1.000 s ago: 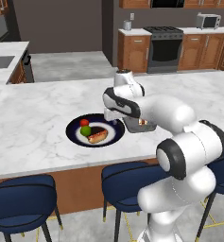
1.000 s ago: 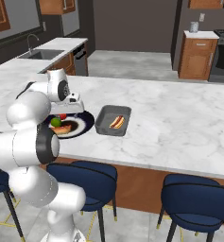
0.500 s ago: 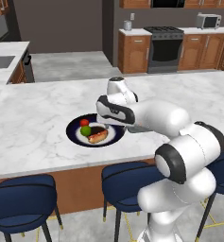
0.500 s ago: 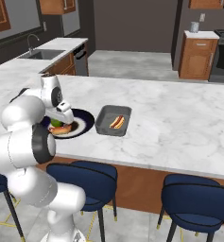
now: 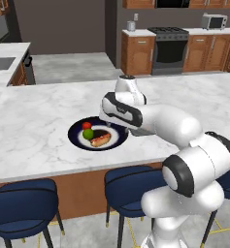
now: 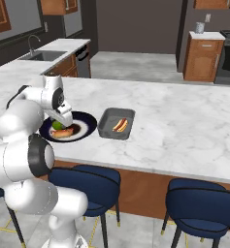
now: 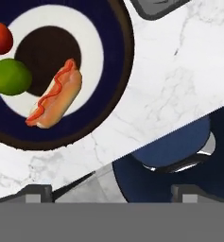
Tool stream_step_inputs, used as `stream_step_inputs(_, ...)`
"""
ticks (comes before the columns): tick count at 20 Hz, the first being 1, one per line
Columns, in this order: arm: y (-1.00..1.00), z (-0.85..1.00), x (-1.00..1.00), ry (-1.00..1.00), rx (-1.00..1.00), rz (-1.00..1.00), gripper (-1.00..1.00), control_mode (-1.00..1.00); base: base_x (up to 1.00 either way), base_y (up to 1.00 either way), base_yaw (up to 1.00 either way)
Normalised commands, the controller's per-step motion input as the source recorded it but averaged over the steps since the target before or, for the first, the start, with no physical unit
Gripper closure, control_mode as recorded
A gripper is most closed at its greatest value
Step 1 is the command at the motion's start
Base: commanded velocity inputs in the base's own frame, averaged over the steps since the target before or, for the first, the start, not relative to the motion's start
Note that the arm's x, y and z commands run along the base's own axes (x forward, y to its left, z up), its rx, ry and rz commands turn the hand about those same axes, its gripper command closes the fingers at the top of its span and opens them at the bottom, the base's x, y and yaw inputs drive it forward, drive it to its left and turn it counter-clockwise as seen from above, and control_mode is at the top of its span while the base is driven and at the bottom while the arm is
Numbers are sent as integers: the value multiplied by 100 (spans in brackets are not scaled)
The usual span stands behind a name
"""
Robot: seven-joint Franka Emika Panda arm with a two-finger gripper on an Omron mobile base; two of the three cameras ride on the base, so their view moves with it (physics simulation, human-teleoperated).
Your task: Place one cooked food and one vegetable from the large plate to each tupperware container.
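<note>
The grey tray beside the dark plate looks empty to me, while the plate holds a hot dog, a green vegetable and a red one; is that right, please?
Not quite: the grey tray is not empty. The right base view shows a hot dog already lying in it. The rest stands: the dark plate holds a hot dog, a green vegetable and a red one, as the hand view shows.

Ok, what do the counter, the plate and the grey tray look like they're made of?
Counter: looks like polished marble or a stone lookalike, white with grey veining. Plate: probably glazed ceramic, smooth dark navy with a paler ring inside. Tray: matte grey with rounded corners and a raised rim, perhaps plastic; metal can't be ruled out.
</note>
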Motion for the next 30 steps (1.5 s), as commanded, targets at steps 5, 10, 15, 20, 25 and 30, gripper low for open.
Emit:
stream_step_inputs(5, 9, 16, 47, 0, -1, 58, -100, -100, 0, 0, 0)
stream_step_inputs(10, 26, 0, 18, -10, -4, 41, -100, -100, 0, 0, 0)
stream_step_inputs(15, 27, -26, 30, -28, -8, 35, -100, -100, 0, 0, 0)
stream_step_inputs(20, 21, -33, 42, -29, -8, 16, -100, -100, 0, 0, 0)
stream_step_inputs(25, 11, -8, 29, 1, -3, -1, -100, -100, 0, 0, 0)
stream_step_inputs(30, 19, 0, 18, 14, 0, -8, -100, -100, 0, 0, 0)
